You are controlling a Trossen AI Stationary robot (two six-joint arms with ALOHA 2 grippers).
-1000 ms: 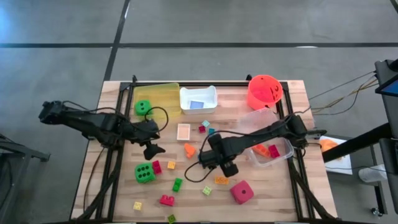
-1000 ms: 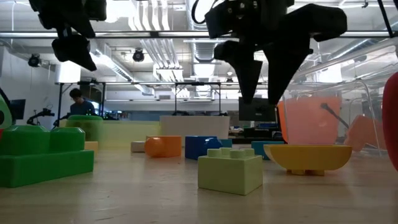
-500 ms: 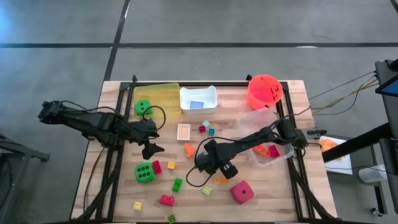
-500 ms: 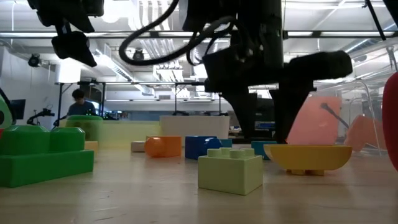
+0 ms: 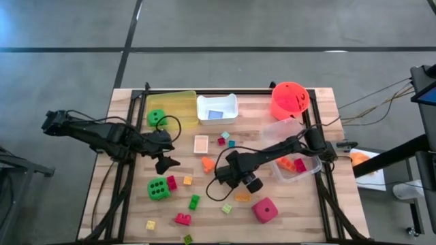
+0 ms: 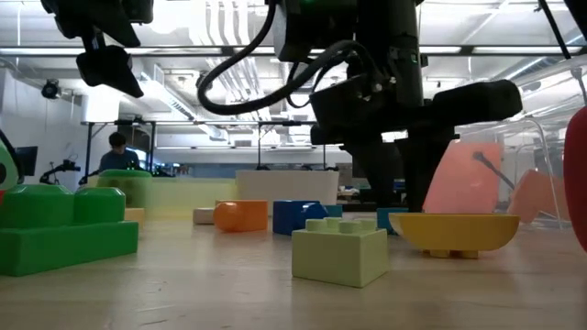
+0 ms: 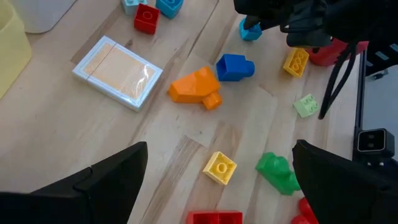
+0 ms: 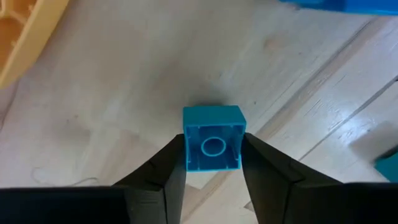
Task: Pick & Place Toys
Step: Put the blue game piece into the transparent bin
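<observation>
Many small coloured bricks lie scattered on the wooden table [image 5: 320, 204], with a card [image 5: 201, 143], a green die [image 5: 158, 188] and a pink-red die [image 5: 265, 209]. Another green die [image 5: 156, 117] sits in the yellow tray. Near the table's middle my right gripper [image 8: 213, 157] points down and is shut on a small teal brick [image 8: 213, 134]. An orange brick [image 7: 196, 86] and a blue brick [image 7: 235, 67] lie just beside it. My left gripper [image 5: 167, 163] hangs open above the left half of the table, touching nothing. My right gripper pinches the teal brick between its two fingers, which press on two opposite side walls [image 8: 186, 146]. The fingers come from above, pointing down. The brick's hollow underside faces up toward the wrist. It appears to rest on the table beside a yellow curved piece [image 6: 454, 234].
At the table's far edge stand a yellow tray [image 5: 178, 99], a white tray [image 5: 201, 109] holding a blue card, and an orange-red bucket [image 5: 289, 100]. A clear tray [image 5: 308, 170] with a few bricks stands at the right. A person [image 6: 115, 147] sits far behind the table.
My right gripper has come down toward the table near its middle, until its fingers stand at the table top around the teal brick. The wrist has rolled a little. The toys lie where they were.
</observation>
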